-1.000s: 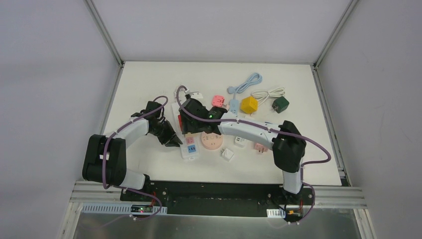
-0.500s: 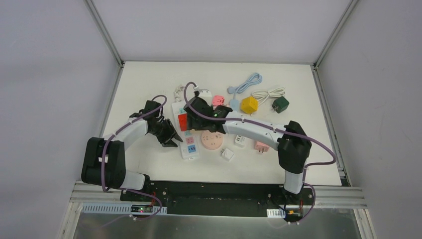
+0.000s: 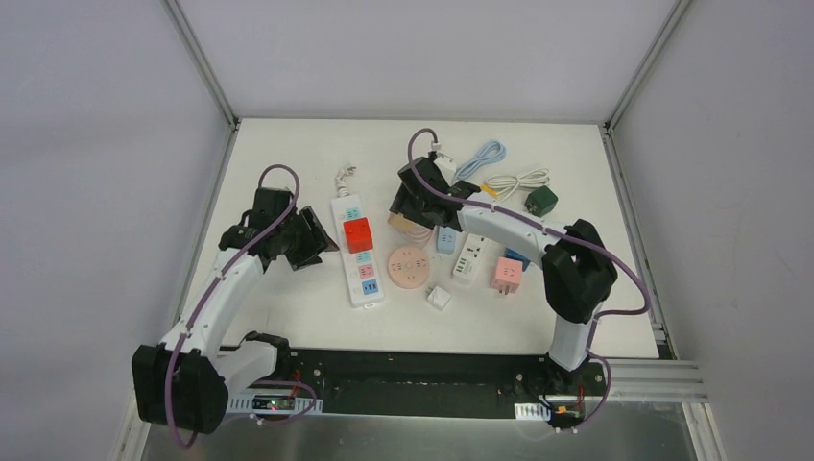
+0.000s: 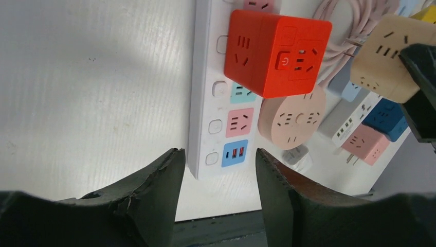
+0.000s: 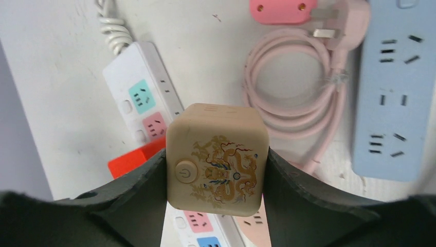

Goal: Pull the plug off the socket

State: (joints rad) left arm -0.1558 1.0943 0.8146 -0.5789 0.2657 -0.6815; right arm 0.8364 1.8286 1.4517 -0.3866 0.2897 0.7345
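Looking at the table, one sees the right gripper [image 5: 216, 167] closed firmly on the beige cube plug [image 5: 216, 159]. The plug seems lifted, well apart from the white power strip [image 3: 370, 285], on its right side. The strip lies with its long axis running from far to near, and a red cube [image 3: 358, 233] sits plugged in it. The left gripper [image 4: 218, 157] hangs with jaws wide at the strip's left side, nearer to it, so it seems better placed to hold the strip.
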